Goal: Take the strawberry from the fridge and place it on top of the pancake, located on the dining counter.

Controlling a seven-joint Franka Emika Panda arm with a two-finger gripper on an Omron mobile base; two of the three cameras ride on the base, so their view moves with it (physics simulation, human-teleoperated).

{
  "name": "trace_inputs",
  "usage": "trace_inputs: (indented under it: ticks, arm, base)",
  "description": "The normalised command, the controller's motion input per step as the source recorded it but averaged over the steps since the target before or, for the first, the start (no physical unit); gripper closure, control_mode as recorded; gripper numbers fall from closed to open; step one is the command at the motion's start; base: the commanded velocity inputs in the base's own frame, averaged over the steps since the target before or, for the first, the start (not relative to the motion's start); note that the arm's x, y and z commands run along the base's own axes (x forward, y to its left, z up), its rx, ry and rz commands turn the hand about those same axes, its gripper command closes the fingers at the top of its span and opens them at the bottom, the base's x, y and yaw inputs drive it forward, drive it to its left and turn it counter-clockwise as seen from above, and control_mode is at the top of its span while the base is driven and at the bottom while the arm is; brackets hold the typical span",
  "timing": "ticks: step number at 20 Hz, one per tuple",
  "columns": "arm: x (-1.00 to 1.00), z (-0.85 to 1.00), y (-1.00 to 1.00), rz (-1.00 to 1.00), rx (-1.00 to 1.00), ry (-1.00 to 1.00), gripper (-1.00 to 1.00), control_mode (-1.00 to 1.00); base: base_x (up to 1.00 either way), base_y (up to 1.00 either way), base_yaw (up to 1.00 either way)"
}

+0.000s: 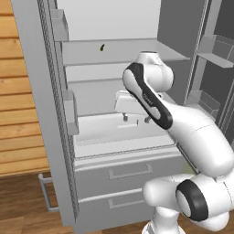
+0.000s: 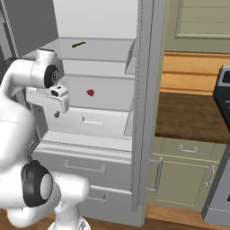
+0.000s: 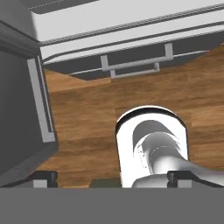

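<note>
Left base view: tall light grey fridge (image 1: 41, 114) w/ doors open, white shelves inside. White robot gripper (image 1: 135, 119) at centre, jaws wide apart, holding nothing.

Right base view: tiny bright red strawberry (image 2: 90, 92) on mid shelf, centre-left; gripper (image 2: 57, 114) left of it, apart.

Hand view: brown wood floor (image 3: 87, 118), grey drawer handle (image 3: 135, 65) up top.
</note>
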Motion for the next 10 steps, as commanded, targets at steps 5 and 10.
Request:
trace_inputs:
  ticks: [5,10]
  arm:
    - [-0.44,-0.35,-0.97,0.00,-0.10,-0.18,-1.00,-1.00]
    - [-0.27,-0.27,-0.59,0.00,-0.12,-0.40,-1.00,-1.00]
  base:
    - [0.00,0.00,0.00]
    - [0.00,0.00,0.00]
